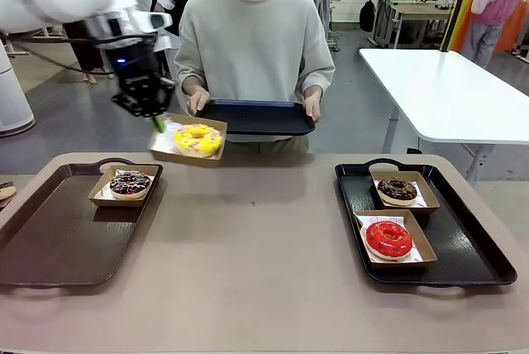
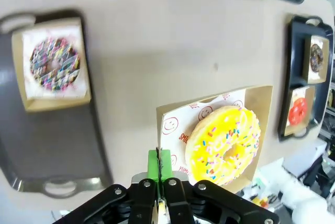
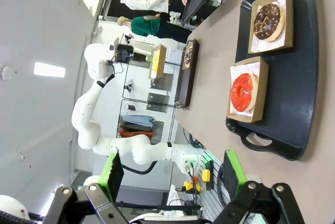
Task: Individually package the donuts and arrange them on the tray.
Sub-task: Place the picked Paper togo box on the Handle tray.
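On the left, a dark brown tray (image 1: 50, 246) sits on the table (image 1: 256, 271). In its far corner is a small cardboard box (image 1: 106, 197) with the purple sprinkle donut (image 1: 130, 184) inside. Just past that tray, the left gripper (image 1: 157, 122) hangs in the air, its 2 green fingers pinched tight on the edge of another cardboard box (image 1: 165, 152). The yellow sprinkle donut (image 1: 197, 139) lies in that box, lifted off the table. In the middle, the person (image 1: 256, 40) holds a black tray (image 1: 256, 116) with both hands at the far side. On the right, a black tray (image 1: 471, 255) holds 2 boxes: the chocolate donut (image 1: 397, 189) at the back and the red donut (image 1: 388, 239) in front. The right gripper (image 3: 172, 174) is wide open, holding nothing, up beside that tray.
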